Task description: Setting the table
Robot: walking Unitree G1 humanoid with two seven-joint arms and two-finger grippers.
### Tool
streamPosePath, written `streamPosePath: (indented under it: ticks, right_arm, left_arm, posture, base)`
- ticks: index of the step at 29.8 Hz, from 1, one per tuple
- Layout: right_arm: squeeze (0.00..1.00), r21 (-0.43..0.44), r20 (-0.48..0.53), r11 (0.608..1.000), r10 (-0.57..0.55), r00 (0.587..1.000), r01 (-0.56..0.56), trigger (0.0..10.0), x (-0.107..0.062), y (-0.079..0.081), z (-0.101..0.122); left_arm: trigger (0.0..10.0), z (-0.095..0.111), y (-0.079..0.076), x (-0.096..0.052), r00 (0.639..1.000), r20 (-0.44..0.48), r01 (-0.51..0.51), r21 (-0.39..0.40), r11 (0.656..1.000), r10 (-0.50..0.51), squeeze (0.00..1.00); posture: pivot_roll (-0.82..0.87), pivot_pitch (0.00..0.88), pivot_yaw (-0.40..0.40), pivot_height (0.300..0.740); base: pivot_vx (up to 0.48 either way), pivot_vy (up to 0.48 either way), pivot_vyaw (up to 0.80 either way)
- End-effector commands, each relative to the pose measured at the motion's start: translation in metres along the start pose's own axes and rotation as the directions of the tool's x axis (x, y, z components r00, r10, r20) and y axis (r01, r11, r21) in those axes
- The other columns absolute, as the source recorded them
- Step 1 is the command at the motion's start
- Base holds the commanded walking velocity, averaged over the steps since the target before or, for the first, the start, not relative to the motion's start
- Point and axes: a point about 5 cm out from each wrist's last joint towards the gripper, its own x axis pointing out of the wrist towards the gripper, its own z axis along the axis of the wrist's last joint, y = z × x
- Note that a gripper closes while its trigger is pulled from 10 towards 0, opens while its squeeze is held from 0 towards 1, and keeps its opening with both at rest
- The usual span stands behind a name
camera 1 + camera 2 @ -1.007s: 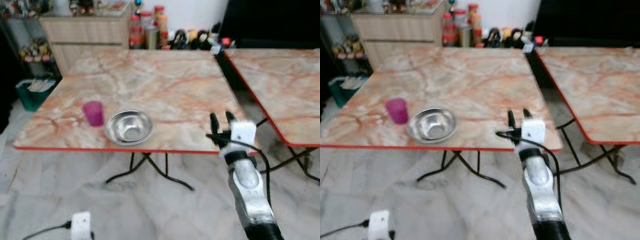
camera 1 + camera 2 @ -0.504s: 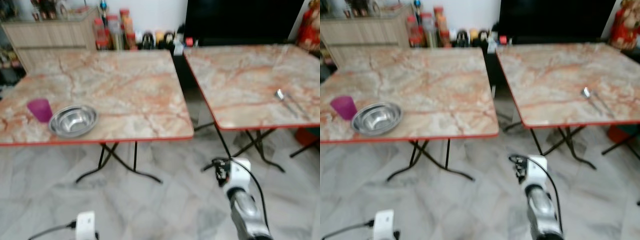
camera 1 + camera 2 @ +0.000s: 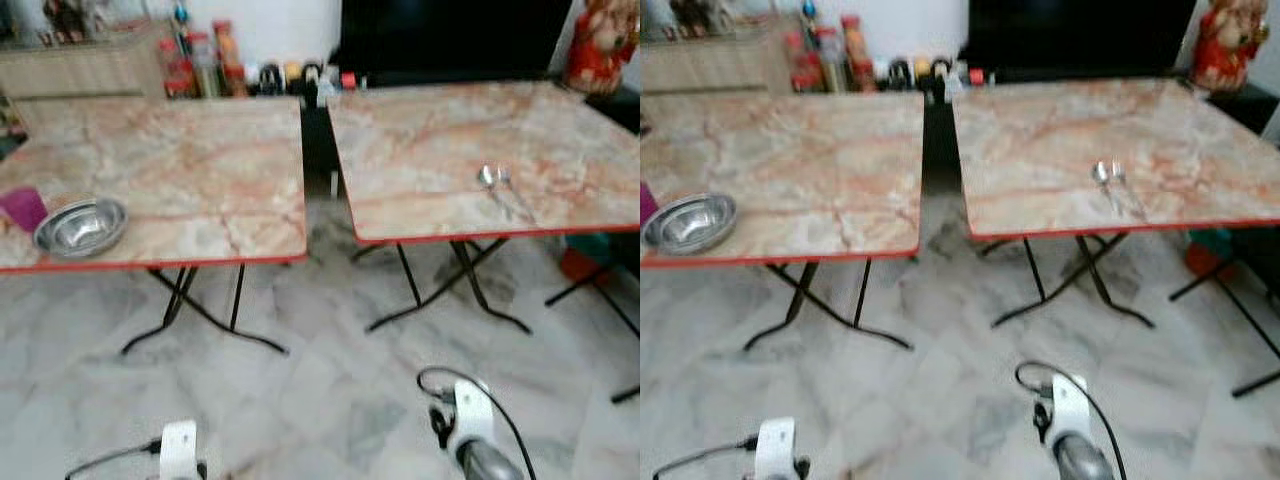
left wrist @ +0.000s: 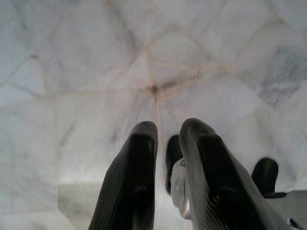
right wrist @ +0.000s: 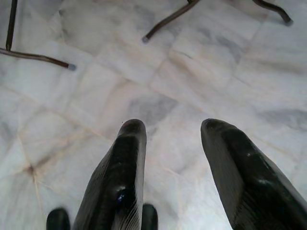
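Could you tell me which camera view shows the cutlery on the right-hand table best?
The left eye view: the cutlery lies unobstructed near the front edge of the right-hand table, slightly larger there. The right eye view shows it much the same. Both wrist views look down at floor tiles.

Pale marble tile floor [image 3: 330, 390] with grey veining. Against the back wall, a row of bottles and jars [image 3: 205, 68], red caps on several, too blurry to read. Wooden cabinet [image 3: 80, 70] at far left to the left of the bottles. Large black panel [image 3: 450, 35] at back centre, likely a screen. Red and gold figurine [image 3: 598, 45] at far right corner. Reddish object [image 3: 580, 265] on the floor at right, unclear.
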Motion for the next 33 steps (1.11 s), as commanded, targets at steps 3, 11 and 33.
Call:
streamPosePath:
  ticks: [3, 11, 33]
  right_arm:
    - [0.0, 0.01, -0.035, 1.0, 0.004, 0.999, -0.004, 10.0, 0.0, 0.009, -0.007]
    - [0.0, -0.003, -0.05, 1.0, 0.015, 0.999, -0.015, 10.0, 0.0, 0.011, -0.009]
    - [0.0, -0.085, -0.107, 0.995, 0.038, 0.993, -0.048, 10.0, -0.006, 0.014, -0.03]
  left_arm:
    - [10.0, -0.002, 0.02, -0.001, 0.999, -0.015, -0.038, -0.013, 0.999, 0.038, 0.0]
    - [10.0, -0.001, 0.019, -0.001, 0.999, -0.014, -0.048, -0.005, 0.999, 0.048, 0.0]
    - [10.0, -0.009, 0.012, -0.002, 0.999, -0.03, -0.042, 0.002, 0.999, 0.042, 0.0]
  posture:
    - [0.02, 0.027, 0.001, 0.74]
    - [0.02, 0.034, -0.003, 0.74]
    - [0.01, 0.0, 0.004, 0.74]
  base:
    - [0.0, 0.0, 0.0]
    - [0.213, 0.0, 0.0]
    - [0.334, 0.0, 0.02]
